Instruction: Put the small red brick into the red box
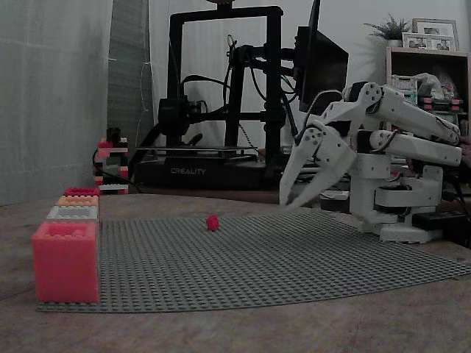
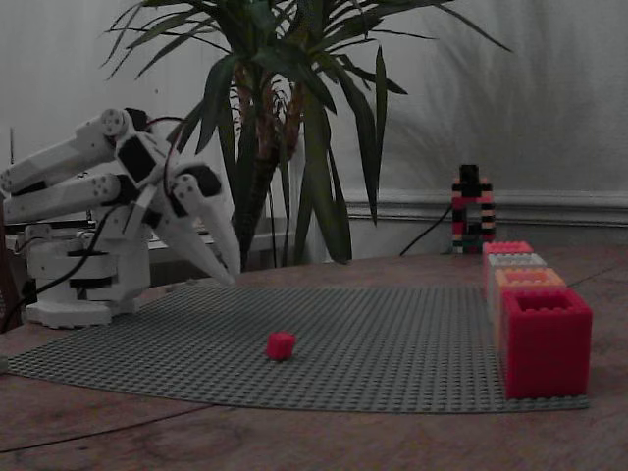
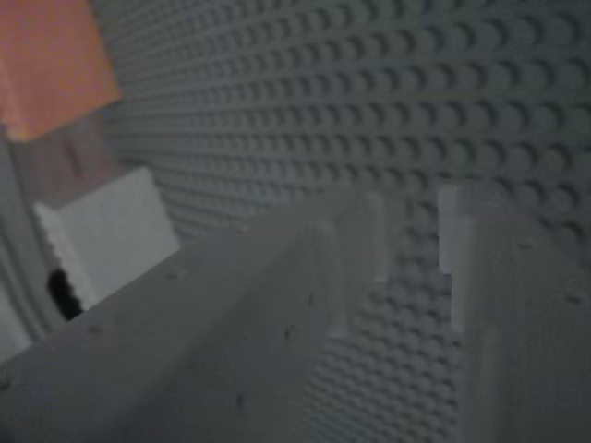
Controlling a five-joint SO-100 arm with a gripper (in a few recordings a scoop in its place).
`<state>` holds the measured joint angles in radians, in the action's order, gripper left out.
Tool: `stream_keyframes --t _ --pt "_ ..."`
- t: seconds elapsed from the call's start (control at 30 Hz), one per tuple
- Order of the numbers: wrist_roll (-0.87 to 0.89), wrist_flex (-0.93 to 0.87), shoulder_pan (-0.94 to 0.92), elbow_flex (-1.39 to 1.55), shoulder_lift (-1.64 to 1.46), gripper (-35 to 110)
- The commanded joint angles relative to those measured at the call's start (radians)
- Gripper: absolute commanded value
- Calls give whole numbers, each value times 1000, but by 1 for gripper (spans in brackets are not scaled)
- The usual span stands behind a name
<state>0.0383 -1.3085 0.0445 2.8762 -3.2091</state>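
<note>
The small red brick lies alone on the grey studded baseplate, near its middle. The red box is the end one of a row of boxes along the plate's edge, next to an orange box. My white gripper hangs tips-down just above the plate near the arm's base, well away from the brick. Its fingers are all but closed, with nothing held between them.
A white box and a pinkish-coral box complete the row. A red-and-white brick stack stands behind it. A 3D printer and a plant stand off the plate.
</note>
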Motion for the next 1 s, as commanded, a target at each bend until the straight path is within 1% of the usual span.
stream_keyframes --t 0.0,0.2,0.4,0.53,0.67,0.97 --pt "28 34 -6 -101 48 5" --pt "67 181 -58 -245 394 7" --pt "101 261 -167 -474 787 10" --pt "87 276 -252 -621 1019 13" --pt "44 281 -307 -739 1221 13" --pt "-5 275 -379 -890 1451 13"
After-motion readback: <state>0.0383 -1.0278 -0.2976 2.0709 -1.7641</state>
